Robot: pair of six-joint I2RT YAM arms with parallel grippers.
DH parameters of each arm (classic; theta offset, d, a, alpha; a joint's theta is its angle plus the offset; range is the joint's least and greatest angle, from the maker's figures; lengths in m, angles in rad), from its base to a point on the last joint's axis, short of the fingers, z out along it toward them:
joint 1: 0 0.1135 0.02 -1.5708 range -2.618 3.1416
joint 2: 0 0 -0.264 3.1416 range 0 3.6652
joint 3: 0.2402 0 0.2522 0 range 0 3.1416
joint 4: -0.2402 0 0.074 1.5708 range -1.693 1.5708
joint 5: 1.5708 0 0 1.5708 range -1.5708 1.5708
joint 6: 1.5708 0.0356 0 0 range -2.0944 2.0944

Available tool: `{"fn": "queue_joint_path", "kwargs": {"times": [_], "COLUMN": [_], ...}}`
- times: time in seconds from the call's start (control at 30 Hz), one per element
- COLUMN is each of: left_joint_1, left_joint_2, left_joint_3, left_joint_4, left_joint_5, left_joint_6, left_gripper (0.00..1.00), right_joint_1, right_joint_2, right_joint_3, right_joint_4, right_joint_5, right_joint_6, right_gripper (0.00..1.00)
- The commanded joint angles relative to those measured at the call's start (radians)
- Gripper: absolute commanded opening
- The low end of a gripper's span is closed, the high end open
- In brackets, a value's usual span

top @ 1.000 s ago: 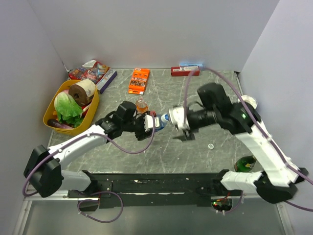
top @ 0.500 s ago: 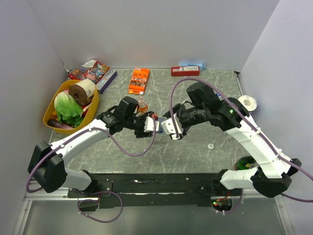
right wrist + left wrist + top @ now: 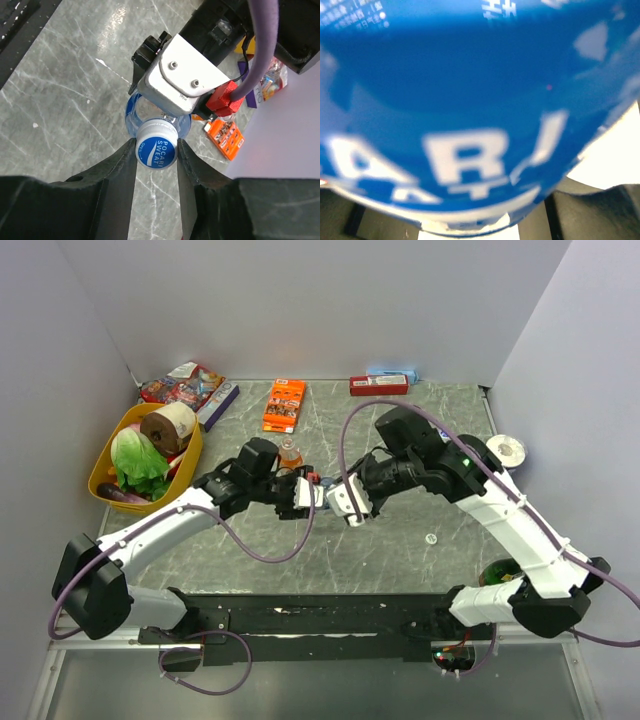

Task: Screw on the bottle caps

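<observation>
Left end effector (image 3: 303, 496) clamped on blue-label bottle (image 3: 480, 90), above mid-table (image 3: 400, 560), neck toward 3 o'clock. Orange bottle (image 3: 289, 454) stands just beside at 12 o'clock; a wrist swing could topple it. Cap (image 3: 157, 152) sits on the neck, right end effector (image 3: 156, 146) pinching both sides. Likely risks: cross-threading if tilted, bottle slipping round in the left grip. Loose cap (image 3: 431, 538) lies at 4 o'clock, well apart.
</observation>
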Motion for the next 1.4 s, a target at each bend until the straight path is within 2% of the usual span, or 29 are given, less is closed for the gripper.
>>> {"fn": "queue_joint_path", "kwargs": {"times": [0.0, 0.07, 0.13, 0.17, 0.2, 0.27, 0.33, 0.37, 0.4, 0.43, 0.5, 0.67, 0.7, 0.73, 0.8, 0.83, 0.87, 0.97, 1.1, 1.23, 1.37], "left_joint_1": [-0.002, -0.015, -0.046, -0.079, -0.093, -0.136, -0.15, -0.166, -0.17, -0.175, -0.195, -0.195, -0.193, -0.192, -0.19, -0.19, -0.189, -0.18, -0.152, -0.066, -0.006], "left_joint_2": [-0.037, -0.025, -0.009, -0.005, 0.003, 0.018, 0.043, 0.055, 0.069, 0.102, 0.144, 0.136, 0.127, 0.121, 0.098, 0.09, 0.083, 0.019, -0.158, -0.259, -0.298], "left_joint_3": [-0.024, -0.025, -0.022, -0.025, -0.024, -0.025, -0.027, -0.021, -0.013, -0.002, 0.045, 0.025, 0.022, 0.013, -0.001, -0.011, -0.019, -0.069, -0.152, -0.165, -0.148], "left_joint_4": [0.173, 0.269, 0.389, 0.422, 0.439, 0.466, 0.465, 0.461, 0.451, 0.438, 0.398, 0.428, 0.425, 0.424, 0.422, 0.41, 0.398, 0.353, 0.269, 0.133, -0.003], "left_joint_5": [-0.033, -0.097, -0.337, -0.437, -0.604, -0.785, -0.895, -0.925, -0.939, -0.914, -0.926, -0.826, -0.802, -0.777, -0.725, -0.716, -0.681, -0.616, -0.489, -0.403, -0.346], "left_joint_6": [-0.12, -0.229, -0.333, -0.46, -0.511, -0.653, -0.772, -0.812, -0.832, -0.914, -0.958, -0.901, -0.877, -0.86, -0.857, -0.852, -0.851, -0.785, -0.757, -0.751, -0.72], "left_gripper": [0.01, 0.01, 0.01, 0.01, 0.01, 0.01, 0.01, 0.01, 0.01, 0.01, 0.01, 0.01, 0.26, 0.45, 0.8, 0.93, 0.96, 0.96, 0.96, 0.96, 0.96], "right_joint_1": [0.004, -0.006, -0.018, -0.021, -0.03, -0.065, -0.104, -0.116, -0.128, -0.134, -0.136, -0.137, -0.138, -0.136, -0.145, -0.153, -0.16, -0.223, -0.263, -0.282, -0.299], "right_joint_2": [0.057, 0.116, 0.156, 0.189, 0.208, 0.26, 0.312, 0.326, 0.34, 0.354, 0.348, 0.348, 0.348, 0.346, 0.338, 0.332, 0.331, 0.323, 0.305, 0.303, 0.309], "right_joint_3": [0.078, 0.153, 0.23, 0.253, 0.307, 0.363, 0.45, 0.473, 0.509, 0.517, 0.504, 0.529, 0.532, 0.533, 0.523, 0.52, 0.524, 0.521, 0.436, 0.324, 0.197], "right_joint_4": [-0.013, -0.01, 0.018, 0.03, 0.035, 0.041, 0.032, 0.029, 0.027, 0.032, 0.073, 0.084, 0.078, 0.076, 0.076, 0.073, 0.065, 0.047, 0.062, 0.157, 0.338], "right_joint_5": [-0.007, -0.01, 0.007, 0.034, 0.037, 0.038, 0.018, 0.011, -0.024, -0.028, -0.038, -0.029, -0.022, -0.01, 0.019, 0.037, 0.051, 0.077, 0.168, 0.224, 0.258], "right_joint_6": [0.142, 0.315, 0.449, 0.593, 0.664, 0.879, 1.003, 1.125, 1.179, 1.263, 1.309, 1.349, 1.343, 1.32, 1.292, 1.257, 1.238, 1.179, 1.061, 0.971, 0.942], "right_gripper": [0.03, 0.0, 0.0, 0.0, 0.0, 0.0, 0.0, 0.0, 0.0, 0.0, 0.0, 0.0, 0.0, 0.0, 0.0, 0.0, 0.0, 0.0, 0.0, 0.0, 0.0]}}
